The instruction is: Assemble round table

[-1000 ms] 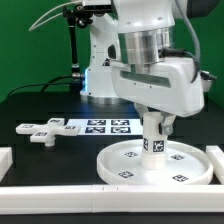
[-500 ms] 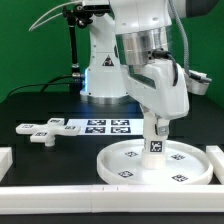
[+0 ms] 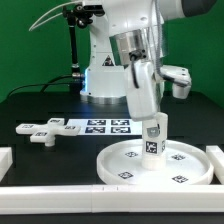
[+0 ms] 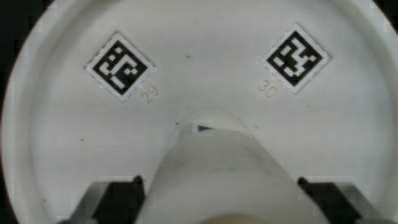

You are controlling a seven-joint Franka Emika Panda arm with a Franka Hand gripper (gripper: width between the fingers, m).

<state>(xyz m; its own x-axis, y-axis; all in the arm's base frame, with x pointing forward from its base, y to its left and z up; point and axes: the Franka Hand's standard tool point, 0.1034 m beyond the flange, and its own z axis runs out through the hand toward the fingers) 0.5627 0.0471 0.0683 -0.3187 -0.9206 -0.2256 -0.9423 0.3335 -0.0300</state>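
Observation:
The large rimmed round disc [image 3: 155, 163] lies flat on the black table at the front, with tags on its face. The short cylindrical leg [image 3: 153, 137] stands upright on the disc's middle, a tag on its side. My gripper [image 3: 153, 123] comes down from above and is shut on the leg's upper part. In the wrist view the leg [image 4: 222, 170] runs between my two dark fingers [image 4: 118, 197], and the disc [image 4: 205, 90] fills the background. The cross-shaped base piece [image 3: 40, 130] lies at the exterior view's left.
The marker board [image 3: 102, 126] lies behind the disc, next to the base piece. White border rails [image 3: 70, 199] run along the front and both sides [image 3: 216, 158]. The robot's base [image 3: 100, 70] stands at the back.
The wrist has turned about the leg while staying shut on it; the gripper body now shows edge-on. The leg's tag has rotated slightly. The disc has not moved.

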